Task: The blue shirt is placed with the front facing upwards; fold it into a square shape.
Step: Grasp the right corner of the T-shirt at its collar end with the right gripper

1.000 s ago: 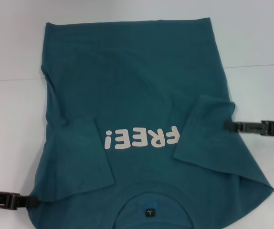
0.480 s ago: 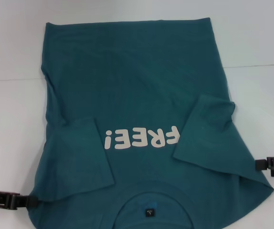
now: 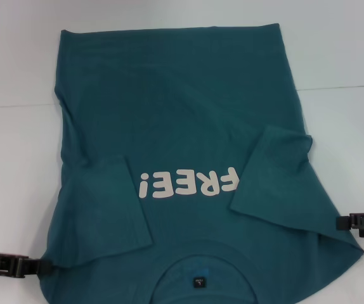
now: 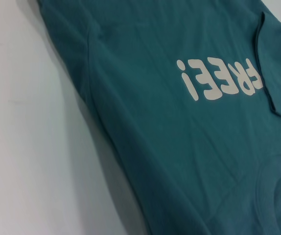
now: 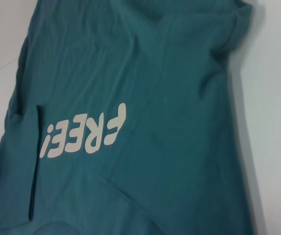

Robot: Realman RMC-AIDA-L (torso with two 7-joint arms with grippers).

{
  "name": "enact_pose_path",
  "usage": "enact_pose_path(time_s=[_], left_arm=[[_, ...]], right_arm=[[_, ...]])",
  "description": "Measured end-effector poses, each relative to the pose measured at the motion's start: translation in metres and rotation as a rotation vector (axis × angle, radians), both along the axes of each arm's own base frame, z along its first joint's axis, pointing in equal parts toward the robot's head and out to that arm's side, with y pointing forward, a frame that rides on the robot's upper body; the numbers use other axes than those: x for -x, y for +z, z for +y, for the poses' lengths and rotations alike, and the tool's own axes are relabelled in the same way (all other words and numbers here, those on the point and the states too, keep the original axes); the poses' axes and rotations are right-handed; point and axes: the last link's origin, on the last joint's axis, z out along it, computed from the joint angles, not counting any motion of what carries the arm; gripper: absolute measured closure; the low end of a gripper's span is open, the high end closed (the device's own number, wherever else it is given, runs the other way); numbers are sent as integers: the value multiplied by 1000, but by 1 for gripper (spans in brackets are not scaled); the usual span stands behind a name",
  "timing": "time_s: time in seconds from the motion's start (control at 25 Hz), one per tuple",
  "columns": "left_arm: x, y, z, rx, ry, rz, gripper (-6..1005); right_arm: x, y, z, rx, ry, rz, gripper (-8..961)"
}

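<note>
The blue shirt [image 3: 188, 133] lies front-up on the white counter [image 3: 17, 158], both short sleeves folded inward beside the pale "FREE!" lettering [image 3: 188, 183], collar nearest the robot. The left end effector [image 3: 39, 267] sits at the near left shoulder edge, the right end effector [image 3: 342, 221] just beside the right shoulder; whether either grips cloth cannot be told. Soft, light and limp, the cotton likely needs pinching at shoulders or hem corners.
</note>
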Motion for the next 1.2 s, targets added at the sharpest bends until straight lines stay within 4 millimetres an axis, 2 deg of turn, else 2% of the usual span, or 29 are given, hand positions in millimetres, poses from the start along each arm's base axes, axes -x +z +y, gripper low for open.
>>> enact_pose_path(time_s=[0.68,1.2], left_arm=[[0,-1,0,1,1,-3,999],[-1,-1,0,2,-2,-1,998]], right_arm=[[1,-7,1,21,5,-27,16],[13,-14,-7,82,43,11,32]])
